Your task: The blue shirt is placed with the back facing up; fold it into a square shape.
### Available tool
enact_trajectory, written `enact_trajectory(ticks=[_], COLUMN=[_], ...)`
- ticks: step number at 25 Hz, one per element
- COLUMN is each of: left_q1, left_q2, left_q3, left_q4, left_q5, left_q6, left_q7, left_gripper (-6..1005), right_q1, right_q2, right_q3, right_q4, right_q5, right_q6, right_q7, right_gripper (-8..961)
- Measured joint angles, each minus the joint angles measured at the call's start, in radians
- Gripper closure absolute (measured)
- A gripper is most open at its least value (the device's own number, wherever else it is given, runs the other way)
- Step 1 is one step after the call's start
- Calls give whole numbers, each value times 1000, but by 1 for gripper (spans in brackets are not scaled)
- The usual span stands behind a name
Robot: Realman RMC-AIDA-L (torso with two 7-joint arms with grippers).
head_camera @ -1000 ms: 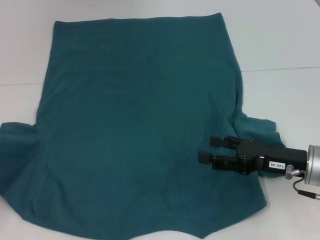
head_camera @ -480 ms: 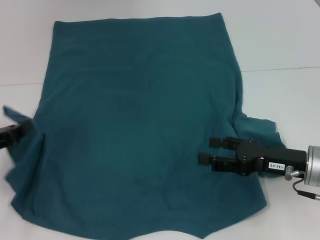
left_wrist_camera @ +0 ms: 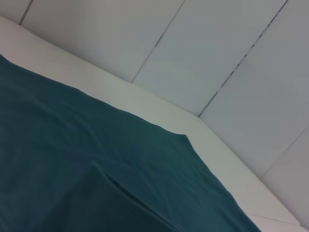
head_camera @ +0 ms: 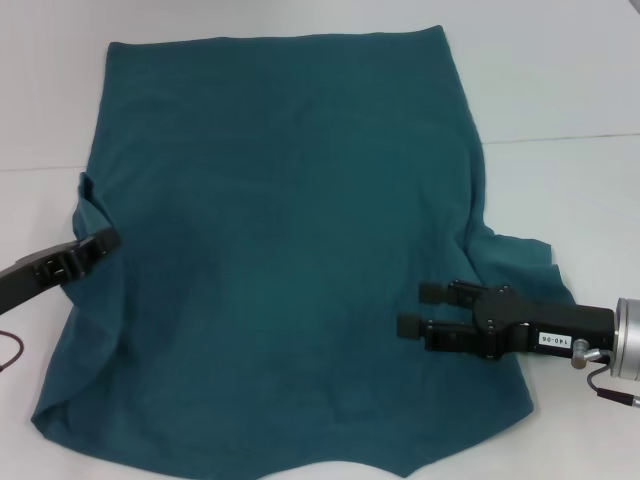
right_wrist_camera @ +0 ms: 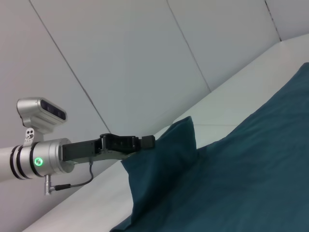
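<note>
Barely started: the left end effector (head_camera: 100, 241) is pinching the blue shirt (head_camera: 290, 220)'s left sleeve, lifting it inward. The right end effector (head_camera: 420, 308) hovers open over the shirt's right side, so basically every fold is left.

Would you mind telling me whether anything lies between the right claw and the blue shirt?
Nothing visible does. The right claw hovers with its fingers apart directly over the blue shirt, near its right sleeve. The left claw is at the opposite edge, shut on the lifted left sleeve.

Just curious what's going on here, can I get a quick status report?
Left gripper shut on the shirt's left sleeve, lifting it inward. Right gripper open, low over the shirt's right side. Shirt mostly flat on the table, right sleeve unfolded. Nothing in the way.
</note>
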Motion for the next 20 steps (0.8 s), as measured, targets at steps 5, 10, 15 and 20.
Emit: enact_trajectory(ticks=[5,10,15,20], left_q1=[-8,-13,-26,-36], left_q2=[0,0,-1,0], left_q3=[11,35,48,57], left_q4=[-7,-10,-26,-73], left_q5=[-20,-42,-54,-56], left_q6=[9,18,19,10], left_q7=[-6,-10,-10,9], left_gripper=[964,960,957,954], right_q1=[-2,-3,-3,-3], right_q2=[0,0,0,0], right_q3=[0,-1,-2,-1], right_q4=[0,1,1,2], right_q5=[0,0,0,0], right_q6=[-1,0,0,1], right_q7=[-1,-4,-4,-4], right_gripper=[57,57,57,57])
